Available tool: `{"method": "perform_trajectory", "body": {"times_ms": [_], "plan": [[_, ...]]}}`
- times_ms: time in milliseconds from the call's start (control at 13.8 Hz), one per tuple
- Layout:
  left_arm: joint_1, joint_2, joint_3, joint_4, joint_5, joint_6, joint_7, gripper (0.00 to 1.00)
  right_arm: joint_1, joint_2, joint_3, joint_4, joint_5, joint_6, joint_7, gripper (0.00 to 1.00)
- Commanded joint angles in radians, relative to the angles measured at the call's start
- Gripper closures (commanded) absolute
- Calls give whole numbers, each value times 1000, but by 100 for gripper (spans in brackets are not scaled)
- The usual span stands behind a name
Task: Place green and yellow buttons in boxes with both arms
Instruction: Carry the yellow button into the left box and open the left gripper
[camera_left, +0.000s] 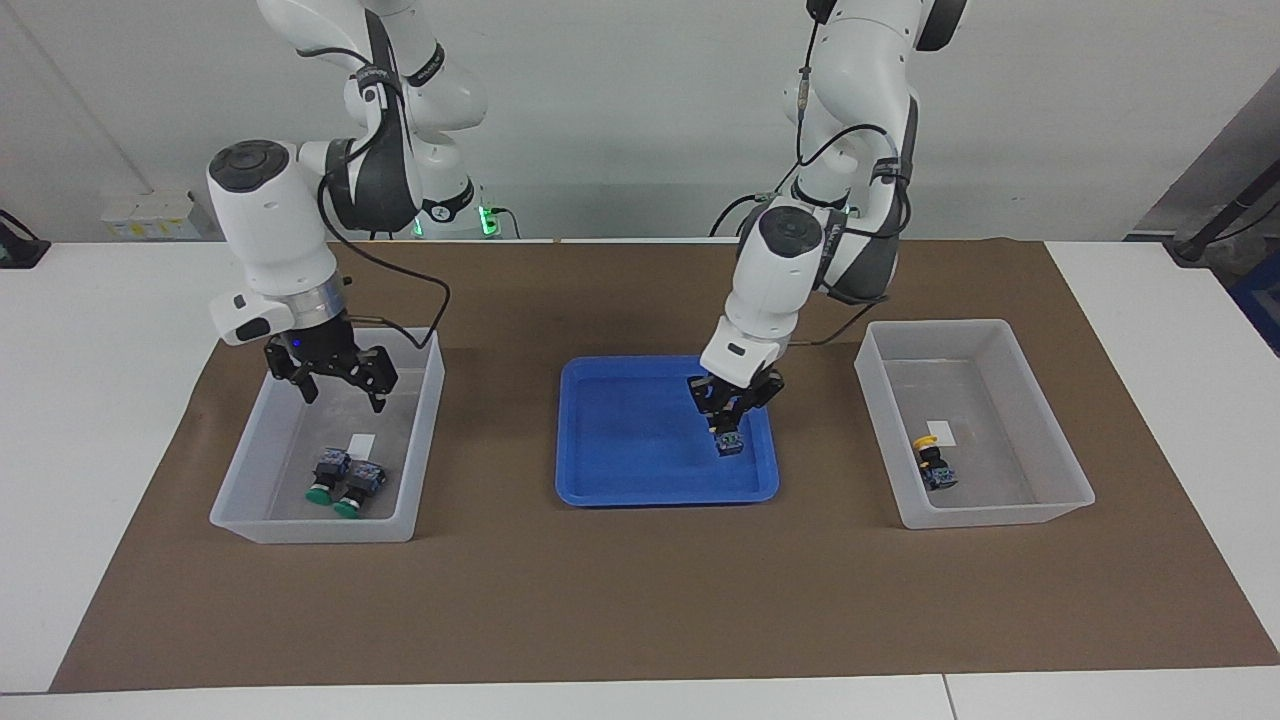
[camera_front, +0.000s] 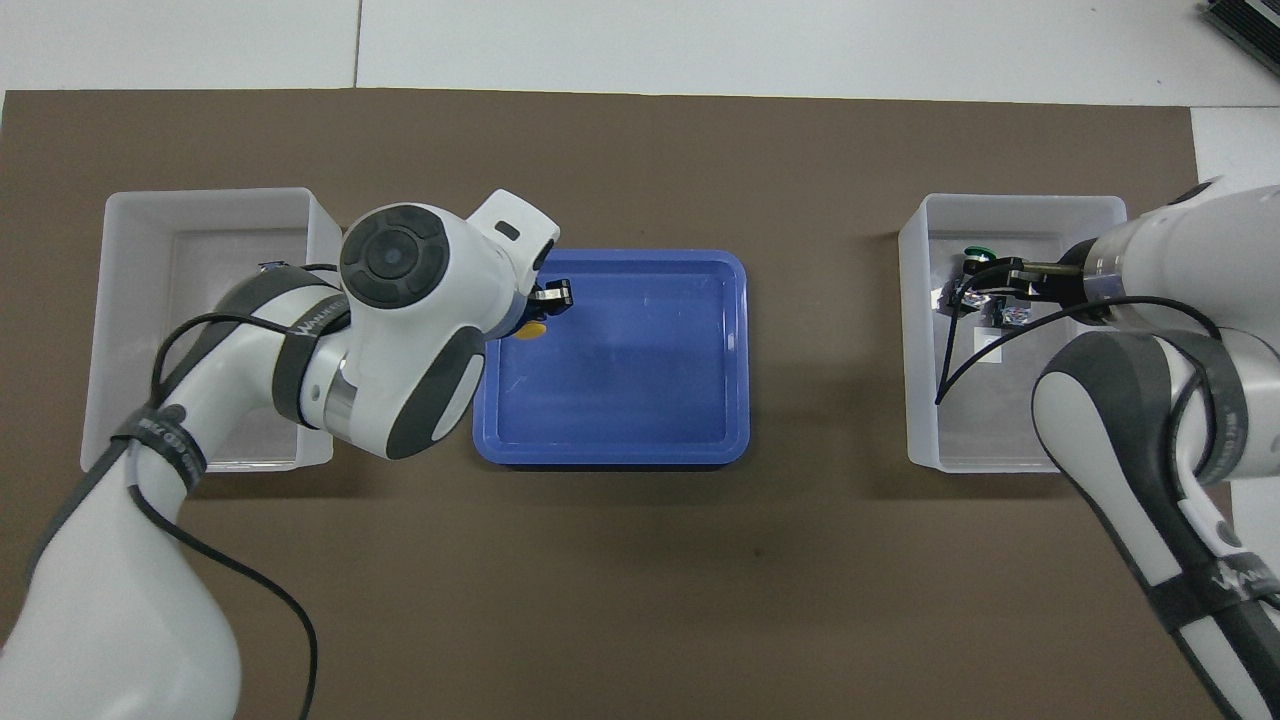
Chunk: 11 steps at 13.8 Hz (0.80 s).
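Observation:
Two green buttons (camera_left: 342, 484) lie side by side in the clear box (camera_left: 250, 525) at the right arm's end of the table. My right gripper (camera_left: 338, 385) hangs open above that box (camera_front: 925, 420), holding nothing; from overhead it (camera_front: 1000, 280) covers part of the green buttons (camera_front: 978, 255). My left gripper (camera_left: 730, 410) is shut on a yellow button (camera_left: 728, 443), base downward, over the blue tray (camera_left: 620, 440) at its edge toward the left arm's end. From overhead its yellow cap (camera_front: 530, 330) shows beside the left gripper (camera_front: 545, 305). Another yellow button (camera_left: 935, 465) lies in the other clear box (camera_left: 1000, 515).
The boxes and the blue tray (camera_front: 650, 380) stand in a row on a brown mat (camera_left: 640, 600). The left arm's wrist hangs over part of the box (camera_front: 120, 420) at its end. A white label (camera_left: 940, 432) lies on that box's floor.

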Motion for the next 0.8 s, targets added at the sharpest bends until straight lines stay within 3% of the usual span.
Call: {"method": "perform_trajectory", "body": {"times_ms": [0,289,723], "plan": [[70,-43,-6,89,5,-160,26,100,-9,-53,7,51,37,-145,-5,0],[208,-47,-5,179,6,-302,203,100,-27,-49,2,217,89,-359,-87,0],[444,-49,-5,163,3,-294,564,100,-23,-55,-4,212,89,-375,-109,0]]}}
